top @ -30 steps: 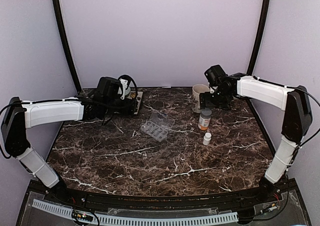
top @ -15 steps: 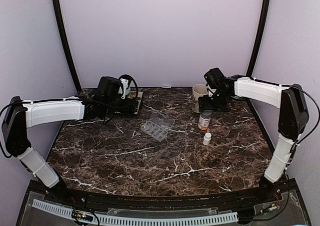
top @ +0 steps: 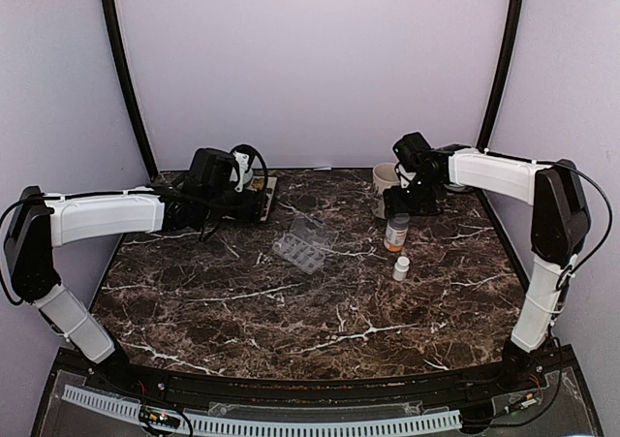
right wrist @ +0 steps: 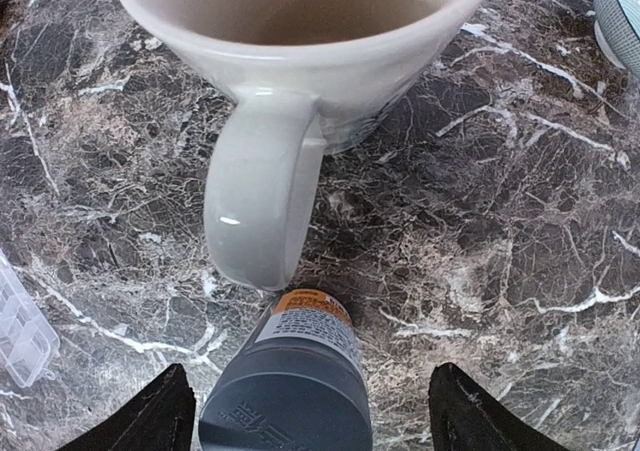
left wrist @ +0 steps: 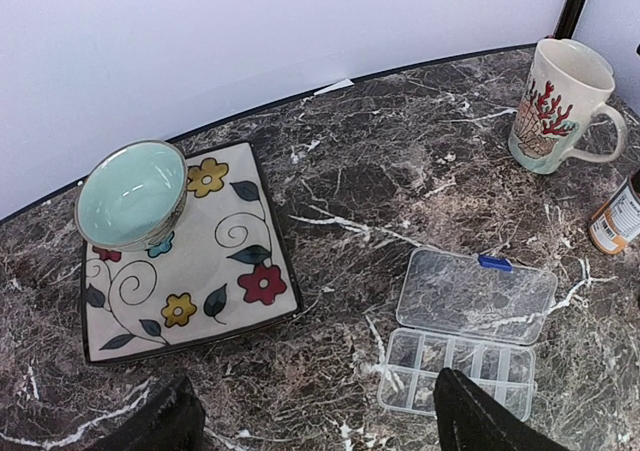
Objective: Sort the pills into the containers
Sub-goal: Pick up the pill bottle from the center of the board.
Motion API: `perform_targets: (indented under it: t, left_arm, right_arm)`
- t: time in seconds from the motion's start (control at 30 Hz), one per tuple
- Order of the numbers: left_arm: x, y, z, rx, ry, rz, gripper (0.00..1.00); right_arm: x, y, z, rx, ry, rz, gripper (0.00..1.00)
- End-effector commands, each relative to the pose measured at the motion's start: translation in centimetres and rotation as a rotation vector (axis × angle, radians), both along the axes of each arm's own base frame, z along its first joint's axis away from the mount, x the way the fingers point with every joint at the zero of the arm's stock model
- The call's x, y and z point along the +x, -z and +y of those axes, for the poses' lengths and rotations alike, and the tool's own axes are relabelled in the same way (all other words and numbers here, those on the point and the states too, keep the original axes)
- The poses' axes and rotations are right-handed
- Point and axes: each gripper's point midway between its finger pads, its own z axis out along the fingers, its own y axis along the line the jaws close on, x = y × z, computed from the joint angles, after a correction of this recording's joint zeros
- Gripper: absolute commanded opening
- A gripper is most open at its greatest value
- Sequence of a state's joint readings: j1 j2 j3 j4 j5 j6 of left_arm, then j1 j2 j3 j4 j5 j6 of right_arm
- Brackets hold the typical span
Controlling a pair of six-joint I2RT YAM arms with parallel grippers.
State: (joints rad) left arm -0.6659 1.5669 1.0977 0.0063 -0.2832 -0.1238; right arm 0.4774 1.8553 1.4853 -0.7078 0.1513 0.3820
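Observation:
The containers are the cells of a clear pill organizer (top: 302, 246) (left wrist: 462, 369) lying mid-table with its lid (left wrist: 476, 296) flipped open. No pills show in any view. My left gripper (top: 250, 201) (left wrist: 310, 426) hovers open over bare marble between the flowered plate and the organizer, holding nothing. My right gripper (top: 399, 205) (right wrist: 310, 423) is open and straddles the grey-white cap of the orange pill bottle (top: 396, 232) (right wrist: 287, 391). Its fingers (right wrist: 478, 421) stand on either side of the cap, with a gap showing on the right.
A cream mug (top: 387, 186) (right wrist: 300, 61) stands just behind the bottle, its handle almost touching it. A small white bottle (top: 401, 268) stands nearer the front. At back left a square flowered plate (left wrist: 215, 271) carries a pale green bowl (left wrist: 130, 193).
My right arm has come down a little over the orange bottle, and its jaws have narrowed a little. The left arm has not moved.

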Motion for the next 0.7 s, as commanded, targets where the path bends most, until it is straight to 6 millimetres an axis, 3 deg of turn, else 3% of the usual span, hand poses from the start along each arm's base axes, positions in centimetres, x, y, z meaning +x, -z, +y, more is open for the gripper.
perform_targets:
  t: [0.0,0.67]
  left_arm:
    - [0.4,-1.5,0.1,-0.012,-0.011,-0.036,0.82]
    - [0.2,-2.2,0.3,-0.023,-0.015,-0.048,0.82]
  right_arm:
    - [0.5,-0.2,0.1,0.005,-0.009,0.005,0.81]
    - [-0.4,1.3,0.1,0.014,-0.021,0.045,0.77]
